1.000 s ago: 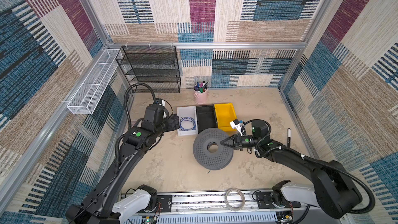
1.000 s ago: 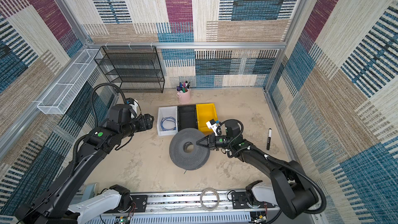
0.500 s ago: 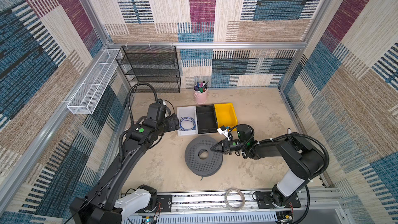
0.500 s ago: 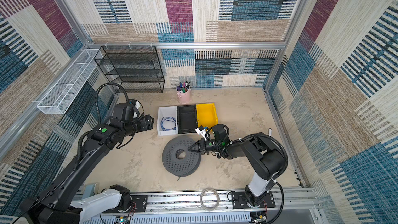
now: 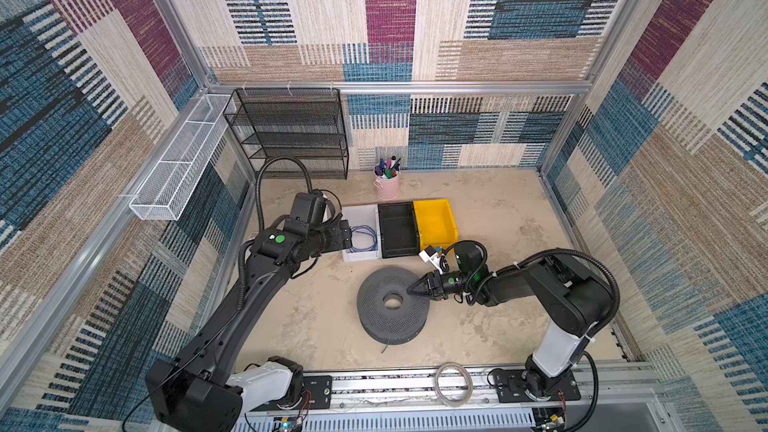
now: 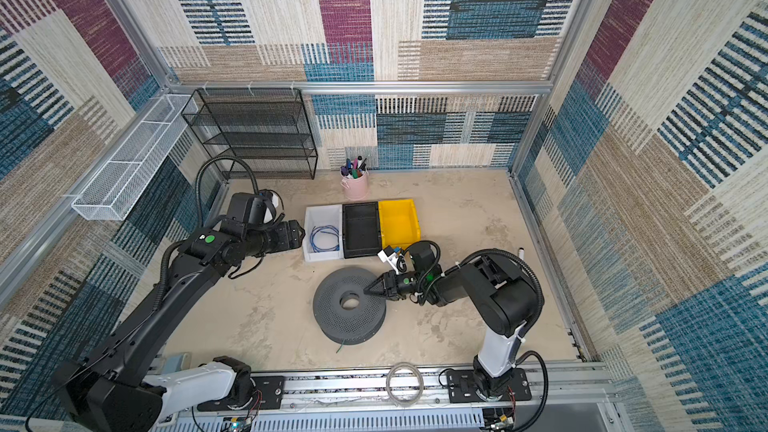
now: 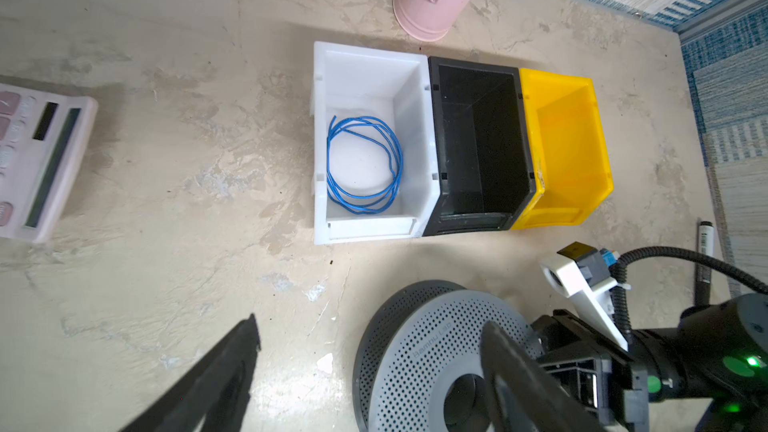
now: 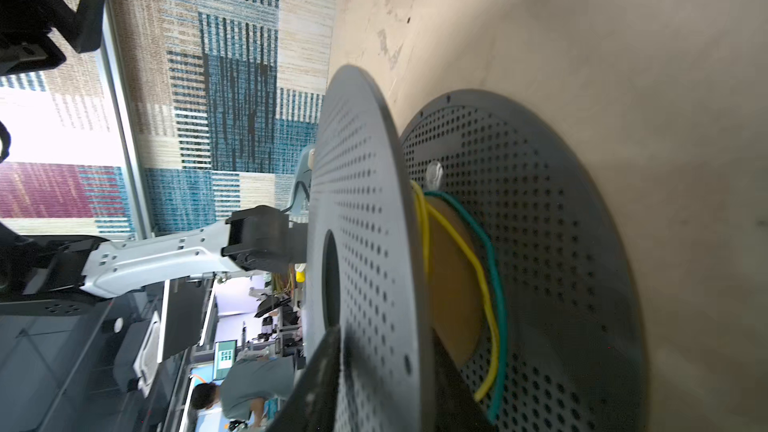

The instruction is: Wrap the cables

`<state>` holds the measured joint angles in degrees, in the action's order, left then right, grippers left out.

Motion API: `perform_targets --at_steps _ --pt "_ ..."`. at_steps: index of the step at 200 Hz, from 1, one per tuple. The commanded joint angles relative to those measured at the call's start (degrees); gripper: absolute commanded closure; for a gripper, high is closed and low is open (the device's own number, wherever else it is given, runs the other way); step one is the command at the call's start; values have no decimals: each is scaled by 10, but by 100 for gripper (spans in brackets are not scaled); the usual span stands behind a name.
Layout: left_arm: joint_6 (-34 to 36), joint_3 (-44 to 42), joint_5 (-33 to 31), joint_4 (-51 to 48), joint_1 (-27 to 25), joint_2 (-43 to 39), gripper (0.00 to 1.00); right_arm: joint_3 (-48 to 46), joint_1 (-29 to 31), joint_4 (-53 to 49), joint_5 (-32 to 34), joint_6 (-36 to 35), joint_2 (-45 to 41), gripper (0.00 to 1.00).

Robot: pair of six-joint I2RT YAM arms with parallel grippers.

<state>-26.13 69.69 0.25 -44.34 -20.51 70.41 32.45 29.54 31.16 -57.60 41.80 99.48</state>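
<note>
Spool (image 5: 374, 311) has been dragged away from the yellow bin (image 5: 432, 203), right end effector (image 5: 411, 290) grip unclear; limp blue cable (image 7: 330, 164) is best pinched mid-loop.

Landmark: black wire-mesh shelf rack (image 5: 286, 135), rear corner. Behind and around it, woven patchwork wall panels (image 5: 390, 14): blue, maroon, beige. Left of rack, white mesh basket (image 5: 178, 172). Before it, mottled beige floor (image 5: 498, 209), evenly lit.
</note>
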Motion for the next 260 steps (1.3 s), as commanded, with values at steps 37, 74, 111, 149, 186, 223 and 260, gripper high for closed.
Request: perform_targets --at_steps 37,74,111,149,186,223,260 --pt "-16 28 -6 -66 -1 35 14 57 -1 -280 177 -185 -119 24" --pt "-38 46 38 -66 -1 71 16 72 -1 -385 327 -219 -251 12" --pt "-76 94 77 -58 -1 153 22 111 -2 -406 380 -222 -320 9" --pt "-139 118 94 -8 -1 222 26 120 -2 -385 375 -220 -310 9" --pt "-197 116 91 42 -1 278 29 122 -2 -375 361 -224 -285 9" --pt "-271 106 76 101 -1 325 30 141 -2 -383 351 -241 -261 10" --pt "-346 103 64 143 -1 368 35 156 -2 -398 359 -262 -243 10"
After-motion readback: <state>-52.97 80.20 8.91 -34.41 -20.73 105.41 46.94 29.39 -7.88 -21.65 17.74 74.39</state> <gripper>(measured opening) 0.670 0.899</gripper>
